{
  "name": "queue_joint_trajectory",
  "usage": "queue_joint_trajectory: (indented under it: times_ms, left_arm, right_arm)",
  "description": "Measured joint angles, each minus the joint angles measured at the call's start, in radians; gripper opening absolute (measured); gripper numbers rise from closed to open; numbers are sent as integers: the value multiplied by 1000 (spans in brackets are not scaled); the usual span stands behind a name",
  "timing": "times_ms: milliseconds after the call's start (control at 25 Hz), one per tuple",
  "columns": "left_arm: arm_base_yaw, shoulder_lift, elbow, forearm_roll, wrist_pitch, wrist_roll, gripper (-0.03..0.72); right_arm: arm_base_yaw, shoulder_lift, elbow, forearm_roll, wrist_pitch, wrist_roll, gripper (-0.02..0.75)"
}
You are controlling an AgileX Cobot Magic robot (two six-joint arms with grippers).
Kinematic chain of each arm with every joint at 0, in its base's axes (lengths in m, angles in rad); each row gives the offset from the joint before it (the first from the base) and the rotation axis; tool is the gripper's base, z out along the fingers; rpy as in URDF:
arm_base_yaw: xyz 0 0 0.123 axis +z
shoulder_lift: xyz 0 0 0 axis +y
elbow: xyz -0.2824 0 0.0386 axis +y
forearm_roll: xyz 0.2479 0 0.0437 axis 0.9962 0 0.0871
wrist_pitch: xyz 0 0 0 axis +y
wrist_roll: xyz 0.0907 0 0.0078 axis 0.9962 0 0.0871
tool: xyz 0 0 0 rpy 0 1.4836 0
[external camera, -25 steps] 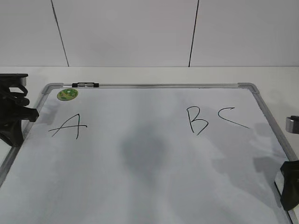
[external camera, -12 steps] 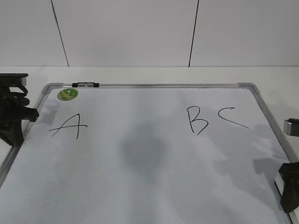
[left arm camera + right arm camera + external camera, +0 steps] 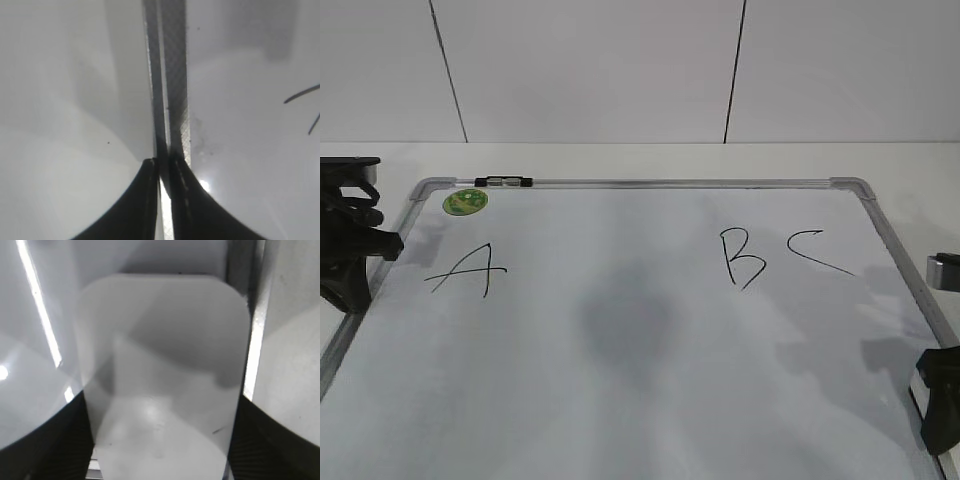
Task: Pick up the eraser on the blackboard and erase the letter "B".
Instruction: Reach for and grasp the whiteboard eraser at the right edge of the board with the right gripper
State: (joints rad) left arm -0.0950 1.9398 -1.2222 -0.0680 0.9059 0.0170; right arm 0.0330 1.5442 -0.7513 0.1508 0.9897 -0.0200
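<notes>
The blackboard (image 3: pixel 640 400) is a white board in a silver frame, lying flat. It bears a slanted "A" (image 3: pixel 467 271), the letter "B" (image 3: pixel 741 258) and a "C" (image 3: pixel 815 254). The white eraser (image 3: pixel 165 365) lies by the board's right frame (image 3: pixel 255 355). My right gripper (image 3: pixel 162 407) has a jaw against each long side of the eraser. In the exterior view that gripper (image 3: pixel 942 405) sits at the lower right corner and hides the eraser. My left gripper (image 3: pixel 165 165) is shut and empty over the left frame (image 3: pixel 172 75). It also shows in the exterior view (image 3: pixel 355 262).
A round green sticker (image 3: pixel 465 201) and a small black-and-silver clip (image 3: pixel 504 182) sit at the board's far left corner. White table surrounds the board, with a white panelled wall behind. A stroke of the "A" (image 3: pixel 300 94) shows in the left wrist view.
My right gripper has closed slightly at the lower right corner. The left arm and the letters have not changed.
</notes>
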Motion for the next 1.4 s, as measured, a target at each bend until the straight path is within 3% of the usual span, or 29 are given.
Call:
queue_joint_trajectory:
  times_ms: [480, 880, 1400]
  left_arm:
    - [0, 0, 0, 0, 0, 0, 41]
    - [0, 0, 0, 0, 0, 0, 41]
    - [0, 0, 0, 0, 0, 0, 41]
  right_arm:
    - [9, 6, -188, -29, 190, 20, 538]
    - [216, 111, -476, -82, 225, 140, 538]
    - [296, 518, -965, -106, 229, 152, 538]
